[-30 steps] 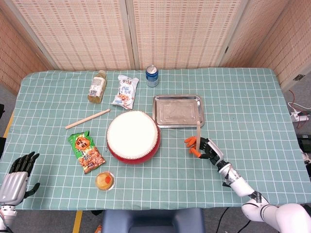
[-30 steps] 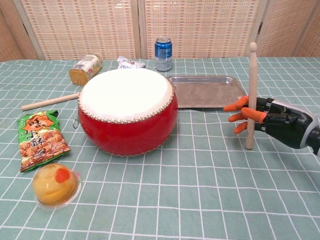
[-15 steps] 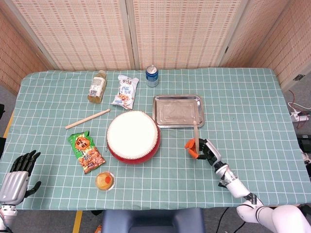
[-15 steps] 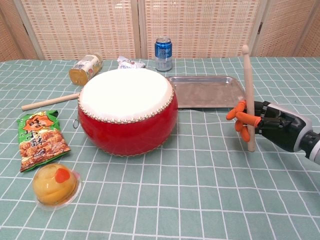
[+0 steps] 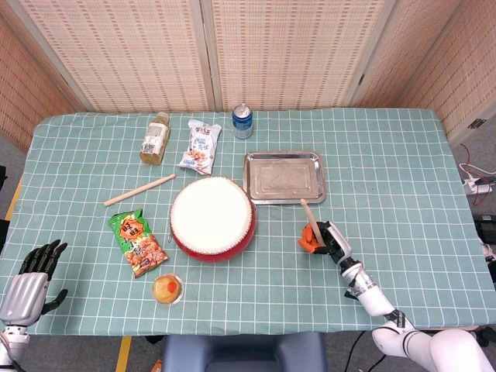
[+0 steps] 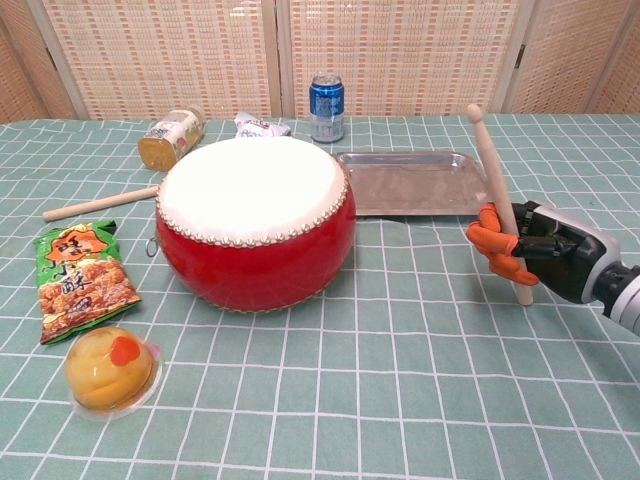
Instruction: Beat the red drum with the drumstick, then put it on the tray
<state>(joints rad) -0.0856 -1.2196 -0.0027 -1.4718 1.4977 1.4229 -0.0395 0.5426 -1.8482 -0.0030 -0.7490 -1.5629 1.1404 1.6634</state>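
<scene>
1. Right hand (image 6: 530, 245) gripped the stick (image 6: 497, 200), tip tilted up-left toward the drum (image 6: 255, 220).
2. Drum sat left of that hand (tray (image 6: 412, 182) behind); left hand (image 5: 27, 283) was open, far off.

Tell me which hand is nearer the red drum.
Right. The right hand holds a drumstick just right of the drum; the left hand sits far off at the table's near-left edge.

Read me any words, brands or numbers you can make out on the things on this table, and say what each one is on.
Nothing reads clearly.
Green snack bag: large characters, too blurred to quote.
Blue can: white marking, unreadable.
Bottle: label too small.
White snack packet: print too small.
Red drum, tray, drumstick: no text.
</scene>
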